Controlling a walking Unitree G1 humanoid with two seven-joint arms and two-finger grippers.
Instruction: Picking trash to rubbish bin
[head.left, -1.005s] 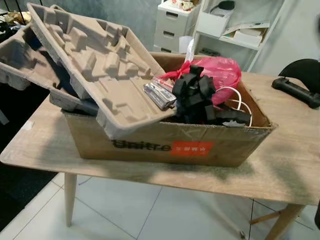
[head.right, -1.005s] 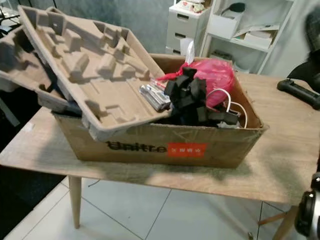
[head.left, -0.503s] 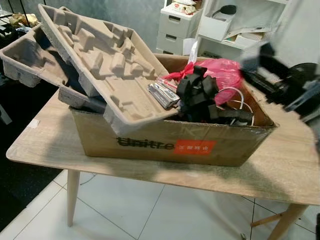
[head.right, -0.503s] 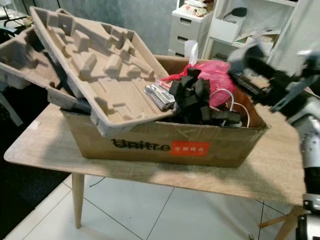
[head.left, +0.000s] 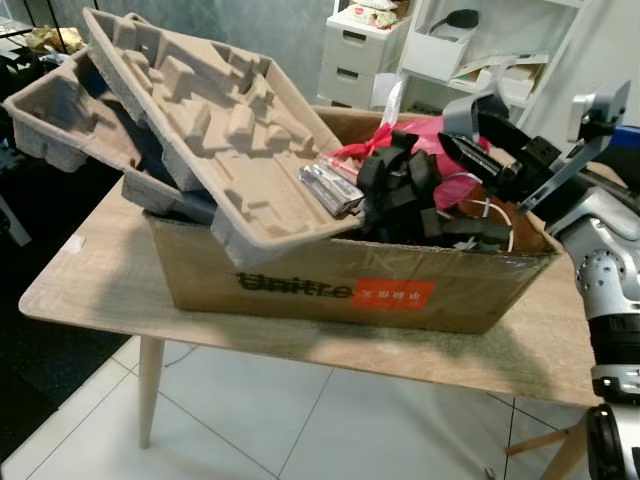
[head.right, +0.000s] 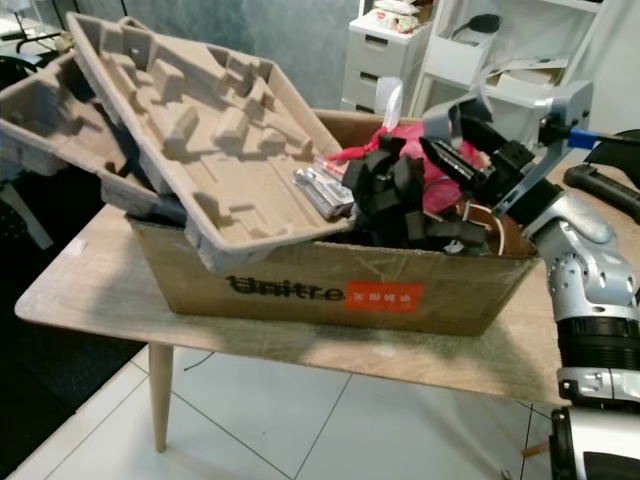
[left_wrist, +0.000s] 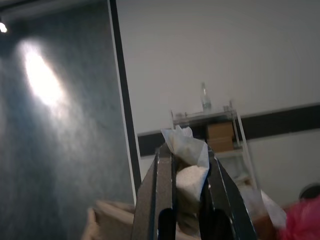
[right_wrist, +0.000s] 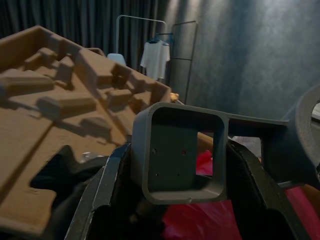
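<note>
A wooden table (head.left: 90, 270) carries a cardboard box (head.left: 330, 285) heaped with trash: pulp trays (head.left: 210, 120), black foam (head.left: 395, 190), a red bag (head.left: 440, 135). The right gripper (head.left: 465, 115) reaches over the box's right end, elbow bent, clamping a grey bracket (head.left: 470, 112).

Right wrist: the bracket (right_wrist: 182, 152) sits between the black fingers (right_wrist: 250, 175), above the bag. Released carelessly, it could bounce off the heap.

Left wrist: the left gripper (left_wrist: 189, 172) pinches crumpled white paper (left_wrist: 187, 150), pointing at a wall.
</note>
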